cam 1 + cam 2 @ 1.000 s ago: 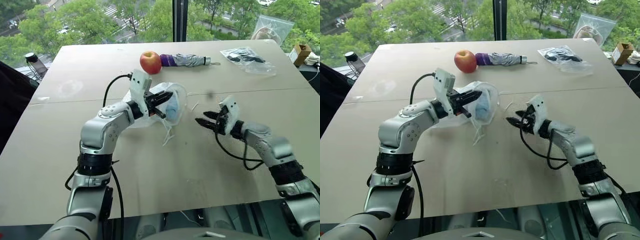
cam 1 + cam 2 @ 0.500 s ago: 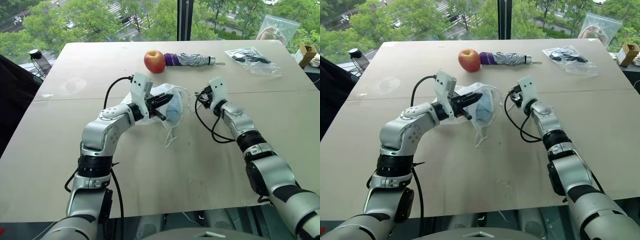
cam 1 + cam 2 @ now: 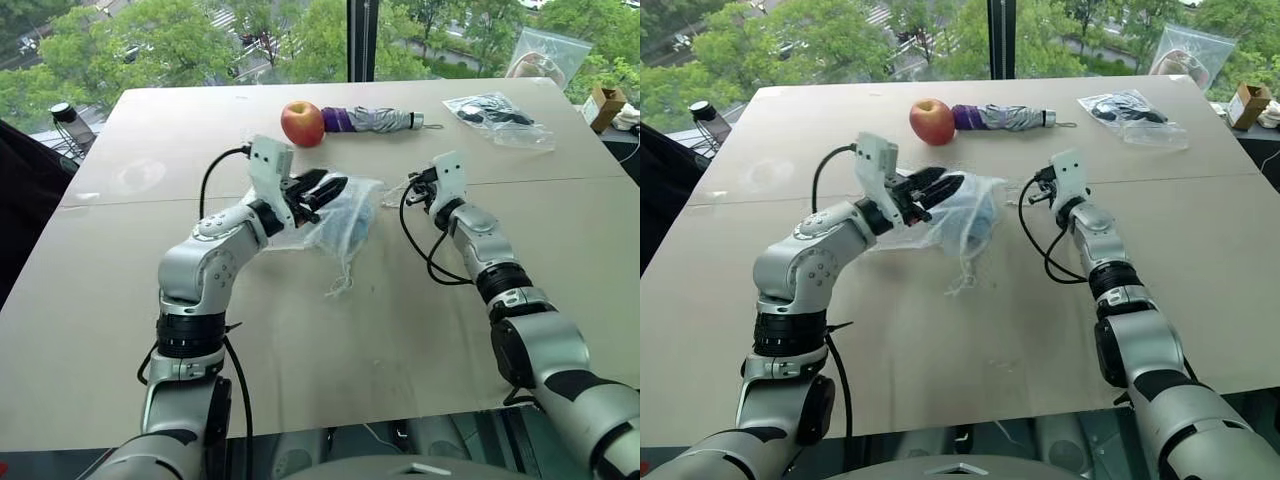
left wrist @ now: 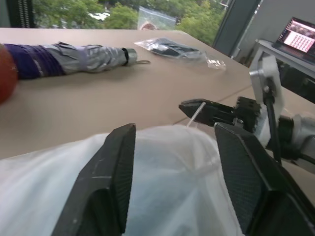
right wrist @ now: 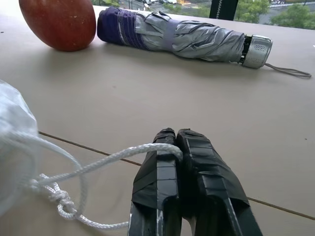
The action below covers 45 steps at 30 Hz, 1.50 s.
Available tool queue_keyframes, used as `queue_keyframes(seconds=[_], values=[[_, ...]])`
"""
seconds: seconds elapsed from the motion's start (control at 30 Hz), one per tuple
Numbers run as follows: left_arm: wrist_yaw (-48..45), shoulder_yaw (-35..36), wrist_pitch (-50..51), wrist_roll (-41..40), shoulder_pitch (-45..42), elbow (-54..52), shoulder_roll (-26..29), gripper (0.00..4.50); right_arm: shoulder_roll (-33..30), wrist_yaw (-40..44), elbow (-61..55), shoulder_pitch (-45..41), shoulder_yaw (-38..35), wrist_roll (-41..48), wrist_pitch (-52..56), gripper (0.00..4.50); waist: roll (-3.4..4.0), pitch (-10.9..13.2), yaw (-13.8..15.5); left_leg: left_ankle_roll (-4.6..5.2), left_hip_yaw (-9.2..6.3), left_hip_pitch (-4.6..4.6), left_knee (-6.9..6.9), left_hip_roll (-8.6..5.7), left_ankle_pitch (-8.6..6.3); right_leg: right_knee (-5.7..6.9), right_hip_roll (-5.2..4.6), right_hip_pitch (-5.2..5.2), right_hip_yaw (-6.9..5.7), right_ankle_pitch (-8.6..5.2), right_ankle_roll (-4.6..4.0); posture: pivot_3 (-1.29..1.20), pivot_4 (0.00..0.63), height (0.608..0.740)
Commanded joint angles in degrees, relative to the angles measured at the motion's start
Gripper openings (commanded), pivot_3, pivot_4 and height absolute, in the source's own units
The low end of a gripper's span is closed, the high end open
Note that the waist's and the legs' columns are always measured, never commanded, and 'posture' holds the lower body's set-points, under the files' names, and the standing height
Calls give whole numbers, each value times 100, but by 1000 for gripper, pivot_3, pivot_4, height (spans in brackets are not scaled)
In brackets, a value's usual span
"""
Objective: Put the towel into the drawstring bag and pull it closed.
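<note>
The white drawstring bag (image 3: 338, 212) lies bunched near the middle of the table, and the light-blue towel (image 3: 353, 224) shows through its thin fabric. My left gripper (image 3: 325, 188) is open at the bag's upper edge, its two fingers (image 4: 110, 172) spread with the white cloth between and below them. To the right of the bag, my right gripper (image 5: 174, 142) is shut on a white cord (image 5: 106, 160) that runs from its tips back to the bag's mouth. Further cord loops (image 3: 340, 278) trail onto the table in front of the bag.
A red apple (image 3: 301, 123) and a folded grey-and-purple umbrella (image 3: 375, 120) lie behind the bag. A clear plastic bag with dark items (image 3: 495, 115) sits at the back right, another clear bag (image 3: 545, 55) and a small box (image 3: 603, 105) beyond it. A seam (image 3: 560, 182) crosses the table.
My right gripper swung forward from the front right to the cord beside the bag's mouth and shut on it. My left gripper opened off the bag's rim and lifted slightly.
</note>
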Motion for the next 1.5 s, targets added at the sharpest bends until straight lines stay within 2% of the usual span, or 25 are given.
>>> queue_keyframes(seconds=[0.03,0.13,0.2,0.27,0.37,0.5,0.57,0.63,0.8,0.93,1.1,1.13,1.17,1.27,1.37,1.47,1.5], values=[[-495,434,497,-922,252,-912,420,2462,39,-9,-348,60,-85,-10,21,0,0,0,-8,0,0,0,-1,1,0,0,0,0,0,0,0,0,150,740],[-973,386,1013,-1523,851,-1533,971,2462,66,2,-374,63,-89,-29,59,0,1,0,-5,-2,3,0,-8,1,0,-5,-3,0,3,0,0,0,150,740],[-1159,114,1139,-1463,1321,-1822,1375,2462,77,12,-392,51,-98,-27,84,0,0,2,8,-2,6,2,-12,0,0,-7,-5,-1,9,0,0,0,150,740],[-1261,-282,1053,-1082,1678,-1958,1736,2462,88,20,-394,30,-104,-25,106,0,3,3,8,-2,0,0,-11,0,0,-8,-5,-1,2,-1,-1,0,150,740],[-1369,-1602,331,231,1968,-1832,2364,2462,133,23,-389,30,-94,-31,161,0,5,4,21,-5,4,11,-16,-7,2,-3,-4,2,9,-2,-4,0,150,740],[-1436,-2037,-17,433,2025,-1684,2025,2462,178,38,-439,57,-64,-52,201,0,5,4,21,-15,4,9,-15,-5,10,-4,-3,1,11,-7,-14,0,150,740],[-1413,-2305,-366,867,2020,-1525,2004,2462,179,47,-465,68,-66,-56,219,0,5,3,17,-16,5,9,-15,-4,10,-4,-3,0,12,-3,-9,0,150,740],[-1102,-2525,-813,1353,1938,-1225,1714,2462,178,58,-491,78,-67,-62,241,0,6,3,18,-16,3,10,-18,-2,10,-3,-1,-1,10,-1,-5,0,150,740],[-797,-2509,-1534,1893,1934,-829,1182,2462,166,72,-573,119,-64,-76,292,0,5,3,22,-17,4,9,-23,0,11,-4,0,-2,10,0,-4,0,150,740],[-735,-2558,-2086,2294,2039,-590,1042,2462,176,79,-630,161,-52,-90,338,0,5,3,18,-17,6,11,-23,0,11,-3,0,-3,11,0,-4,0,150,740],[-824,-2569,-2250,2415,2205,-414,865,2462,204,85,-645,174,-35,-114,344,0,5,3,19,-16,8,11,-23,0,11,-3,-1,-2,12,0,-4,0,150,740],[-830,-2545,-2234,2403,2233,-391,823,1943,203,87,-651,176,-36,-116,345,0,5,3,19,-16,9,11,-22,0,11,-3,-2,-2,13,0,-4,0,150,740],[-833,-2526,-2243,2422,2252,-376,801,1647,204,88,-653,176,-40,-119,344,0,5,3,22,-16,9,11,-22,0,11,-2,-2,-2,13,0,-4,0,150,740],[-456,-2516,-2562,2898,2328,-213,753,153,209,49,-631,195,-52,-149,316,0,6,2,23,-16,7,11,-21,0,11,0,-1,-2,11,0,-4,0,150,740],[99,-2423,-2950,3306,2445,-49,554,38,223,-126,-621,248,-61,-218,253,0,7,0,23,-16,9,17,-21,0,11,3,-1,1,13,0,-4,0,150,740],[901,-2164,-3432,3790,2548,125,357,38,213,-714,-592,234,-234,-279,-21,0,7,-1,22,-16,11,22,-21,2,11,7,-1,1,17,1,-4,0,150,740],[1364,-2011,-3690,4124,2575,167,371,38,155,-1133,-571,198,-357,-327,-224,0,7,-1,22,-16,11,23,-21,3,11,8,-1,1,17,1,-5,0,150,740]])
